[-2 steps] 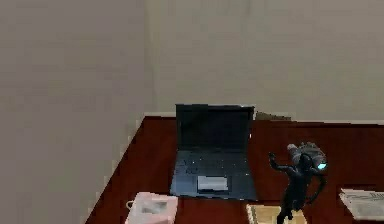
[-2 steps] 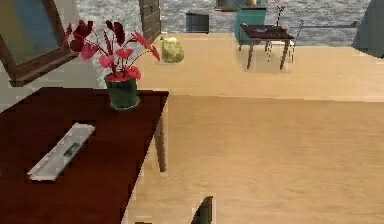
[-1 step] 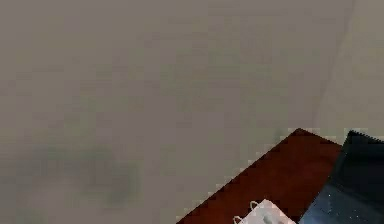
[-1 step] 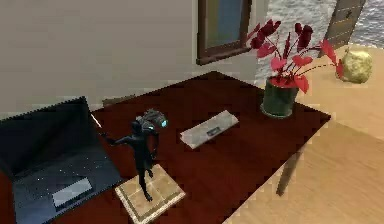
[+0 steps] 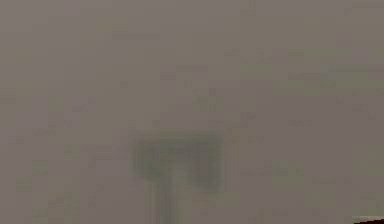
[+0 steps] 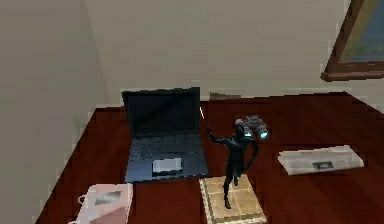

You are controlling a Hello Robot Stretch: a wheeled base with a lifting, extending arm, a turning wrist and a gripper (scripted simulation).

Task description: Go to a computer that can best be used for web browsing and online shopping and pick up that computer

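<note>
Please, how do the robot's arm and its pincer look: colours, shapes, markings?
The arm is a thin dark bar. At its far end sit two small pale squares with black marks. Left of them, the pincer has a dark body and two thin dark fingers.

A dark laptop stands open on the reddish-brown worktop, its screen upright and black, close to the worktop's far edge.

One open laptop, one folded newspaper, one tan book, one pale box on the tabletop; one framed picture.
</note>
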